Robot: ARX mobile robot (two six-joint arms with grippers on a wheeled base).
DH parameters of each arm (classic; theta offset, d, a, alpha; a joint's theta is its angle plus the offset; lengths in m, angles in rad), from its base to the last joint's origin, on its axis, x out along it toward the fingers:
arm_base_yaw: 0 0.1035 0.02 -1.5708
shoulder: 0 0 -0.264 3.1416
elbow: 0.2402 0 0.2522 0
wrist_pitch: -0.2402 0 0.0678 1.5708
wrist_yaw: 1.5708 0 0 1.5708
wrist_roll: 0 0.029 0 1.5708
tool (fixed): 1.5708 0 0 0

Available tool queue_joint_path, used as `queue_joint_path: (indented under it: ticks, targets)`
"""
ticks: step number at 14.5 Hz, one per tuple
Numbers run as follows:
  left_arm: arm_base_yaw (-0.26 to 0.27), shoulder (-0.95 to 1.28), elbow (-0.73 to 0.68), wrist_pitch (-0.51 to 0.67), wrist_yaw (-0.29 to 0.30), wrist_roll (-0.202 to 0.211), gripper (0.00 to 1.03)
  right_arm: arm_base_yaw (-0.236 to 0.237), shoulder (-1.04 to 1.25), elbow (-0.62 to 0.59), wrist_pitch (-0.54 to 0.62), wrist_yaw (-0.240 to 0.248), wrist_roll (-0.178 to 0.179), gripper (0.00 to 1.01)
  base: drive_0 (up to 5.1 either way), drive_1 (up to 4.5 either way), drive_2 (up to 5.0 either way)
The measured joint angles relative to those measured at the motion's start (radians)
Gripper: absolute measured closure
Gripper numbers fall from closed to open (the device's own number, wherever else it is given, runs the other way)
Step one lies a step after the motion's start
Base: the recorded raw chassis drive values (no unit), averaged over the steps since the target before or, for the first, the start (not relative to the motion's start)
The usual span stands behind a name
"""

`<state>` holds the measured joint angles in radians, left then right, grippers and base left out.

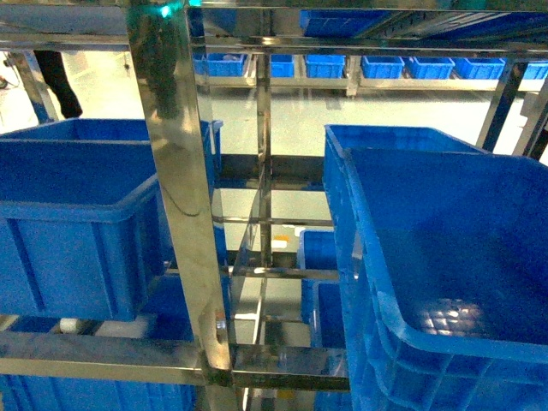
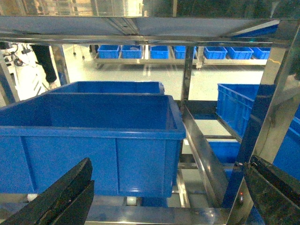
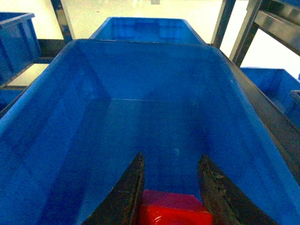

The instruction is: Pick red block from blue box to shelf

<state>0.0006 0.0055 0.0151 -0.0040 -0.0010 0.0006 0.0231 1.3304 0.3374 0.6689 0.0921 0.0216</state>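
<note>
- Right wrist view only: red block [image 3: 174, 210] at bottom centre, between the opening right gripper [image 3: 172, 206] jaws, at the near side of the blue box [image 3: 56, 122]
- Head view: the same box [image 1: 445, 257] fills the right side, block and both grippers out of sight; shelf [image 1: 180, 188] post stands centre-left
- Left wrist view: left gripper [image 2: 168, 197] spread wide, holding nothing, facing another blue crate [image 2: 93, 140] on the shelf [image 2: 197, 150]

Left gripper [image 2: 164, 197] spread wide, level; right gripper [image 3: 171, 187] tilted downward, fingers [image 3: 129, 192] opening around something red.
</note>
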Motion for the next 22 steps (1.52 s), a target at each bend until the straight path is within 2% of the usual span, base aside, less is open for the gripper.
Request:
queue_joint_path:
  ticks: [1,5,11,12,13,14,15,17,19,20,22]
  targets:
    - [0.0,0.0,0.0,0.0,0.0,0.0,0.05,0.026,0.114,0.047,0.072,0.017,0.003,0.61,0.0,0.0,0.0]
    - [0.0,0.0,0.0,0.0,0.0,0.0,0.05,0.057,0.141,0.034,0.079,0.07,0.008,0.46,0.0,0.0,0.0]
    - [0.0,0.0,0.0,0.0,0.0,0.0,0.05,0.085,0.007,-0.034,0.124,0.167,0.008,0.22,0.0,0.0,0.0]
    - [0.0,0.0,0.0,0.0,0.0,0.0,0.05,0.105,-0.06,-0.076,0.156,0.195,0.01,0.13,0.0,0.0,0.0]
    - [0.0,0.0,0.0,-0.001,0.001,0.0,0.05,0.155,-0.146,-0.133,0.124,0.224,0.01,0.03,0.0,0.0,0.0]
    - [0.0,0.0,0.0,0.0,0.0,0.0,0.05,0.214,-0.199,-0.195,0.144,0.236,0.003,0.03,0.0,0.0,0.0]
    - [0.0,0.0,0.0,0.0,0.002,0.0,0.05,0.24,-0.212,-0.288,0.317,0.163,-0.008,0.15,0.0,0.0,0.0]
    - [-0.001,0.0,0.0,-0.001,-0.002,0.0,0.05,0.185,-0.385,-0.306,0.197,0.122,-0.015,0.37,0.0,0.0,0.0]
    - [-0.001,0.0,0.0,0.0,0.0,0.0,0.05,0.15,-0.513,-0.307,0.118,0.087,-0.016,0.55,0.0,0.0,0.0]
    - [-0.001,0.0,0.0,-0.001,0.0,0.0,0.05,0.126,-0.576,-0.316,0.054,0.061,-0.015,0.7,0.0,0.0,0.0]
    - [-0.001,0.0,0.0,-0.001,0.0,0.0,0.05,0.101,-0.65,-0.324,-0.018,0.034,-0.016,0.88,0.0,0.0,0.0]
